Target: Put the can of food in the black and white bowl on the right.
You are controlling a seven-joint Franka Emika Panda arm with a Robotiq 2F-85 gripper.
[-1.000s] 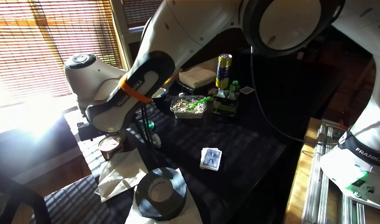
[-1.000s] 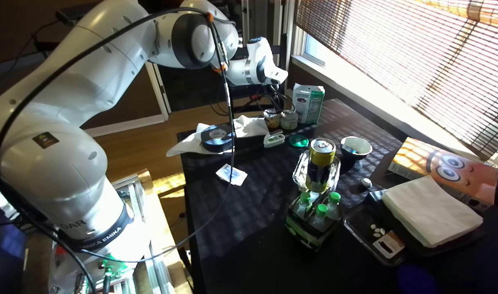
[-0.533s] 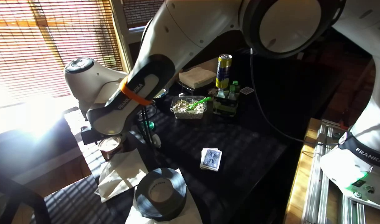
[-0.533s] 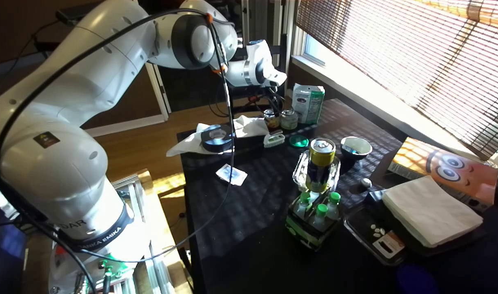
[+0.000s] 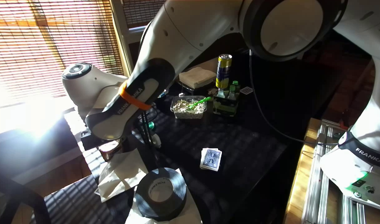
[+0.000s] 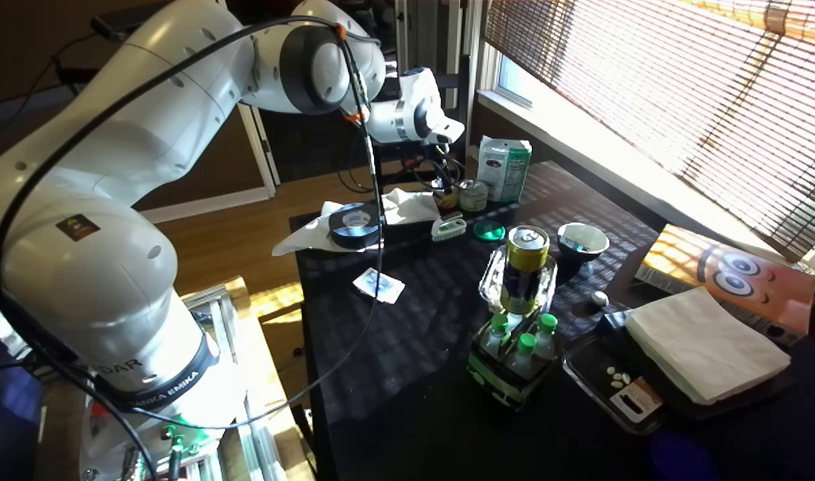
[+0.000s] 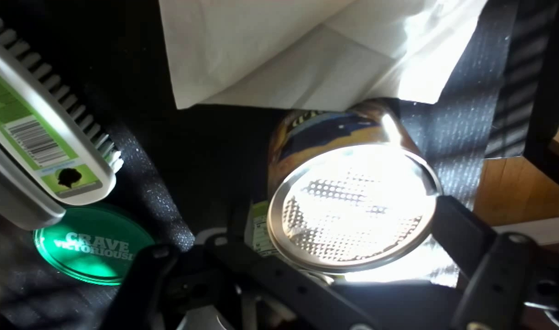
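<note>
A food can with a brown, yellow and blue label and a shiny silver lid (image 7: 353,211) stands on the black table. It also shows in both exterior views (image 5: 109,153) (image 6: 445,199). My gripper (image 7: 342,211) is open. In the wrist view its fingers lie on either side of the can's lid, and the right finger (image 7: 463,233) looks close to or touching the rim. In an exterior view the gripper is right above the can, partly hidden by cables. The black and white bowl (image 6: 582,239) stands by the window side with a small blue-white item in it.
A green-label can (image 6: 473,196) stands right beside the food can, with a tall bag (image 6: 505,170) behind. A brush (image 7: 41,133), green lid (image 7: 94,245) and napkin (image 7: 279,55) lie close by. Bottles topped by a tall can (image 6: 524,270) and a food tray (image 5: 189,107) stand toward the bowl.
The arm and gripper have moved down toward the food can, barely shifting sideways in both exterior views. The objects on the table have not moved.
</note>
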